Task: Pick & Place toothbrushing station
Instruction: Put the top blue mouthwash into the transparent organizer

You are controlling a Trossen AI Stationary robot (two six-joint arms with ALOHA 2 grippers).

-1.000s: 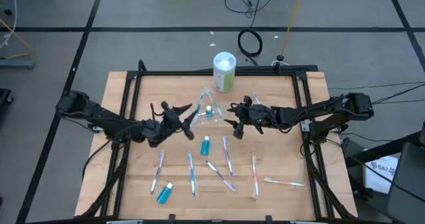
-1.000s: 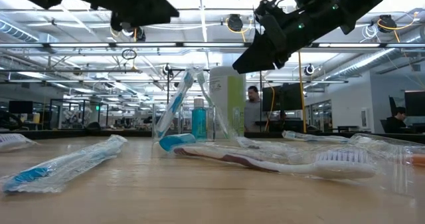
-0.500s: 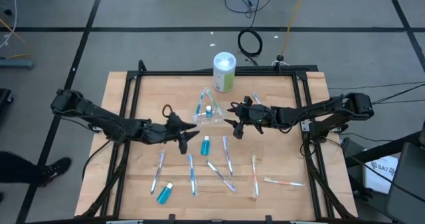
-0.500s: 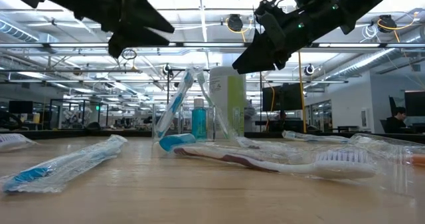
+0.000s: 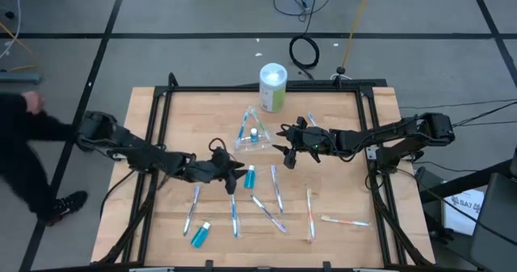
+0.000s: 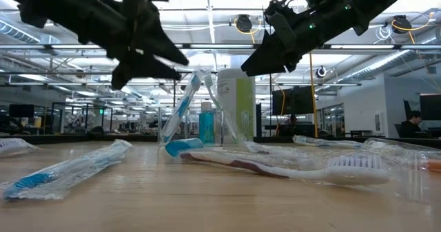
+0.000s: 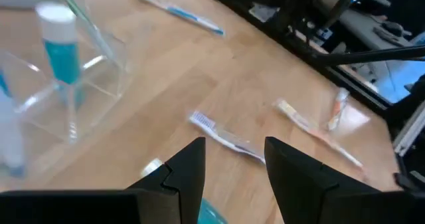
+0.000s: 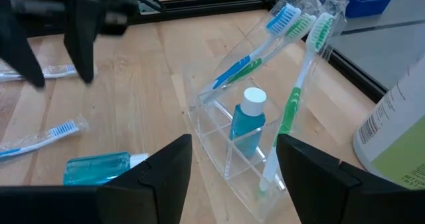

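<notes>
Left gripper (image 5: 235,169) has dropped from beside the clear cup (image 5: 254,138) and now hangs low, fingers spread and empty, just beside the blue tube (image 5: 250,176) lying flat on the wood. That tube sits right ahead of the fingertips, its long axis running toward and away from the table's back edge, crosswise to the reach. Left arm stretches out low from the table's left side. Right gripper (image 5: 284,149) hovers half open and empty beside the cup, a little farther from the tube.
</notes>
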